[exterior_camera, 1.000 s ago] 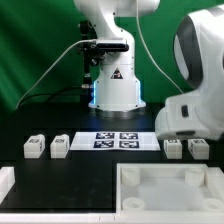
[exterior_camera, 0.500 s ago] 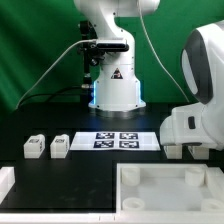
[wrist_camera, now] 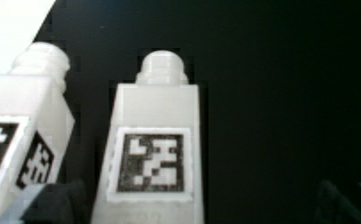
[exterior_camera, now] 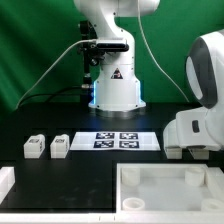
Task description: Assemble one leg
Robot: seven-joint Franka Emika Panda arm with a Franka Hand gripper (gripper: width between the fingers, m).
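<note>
Gripper (wrist_camera: 191,203) jaws apart, straddling the leg (wrist_camera: 156,140). The neighbouring leg (wrist_camera: 20,115) stands just beside it, close to one finger. Exterior view: arm (exterior_camera: 205,110) largely hides both; marker board (exterior_camera: 125,140) lies nearby on the counter (exterior_camera: 90,180).

Arm (exterior_camera: 208,75): over the last second you brought it down and toward the exterior view's right, so its rounded upper shell sat lower in the picture.
Lower housing (exterior_camera: 198,130): it sank until it hung just above the table.
Two legs (exterior_camera: 173,152): both had stood in plain sight. The lower housing came in front of them, and only a sliver of each remained showing.
</note>
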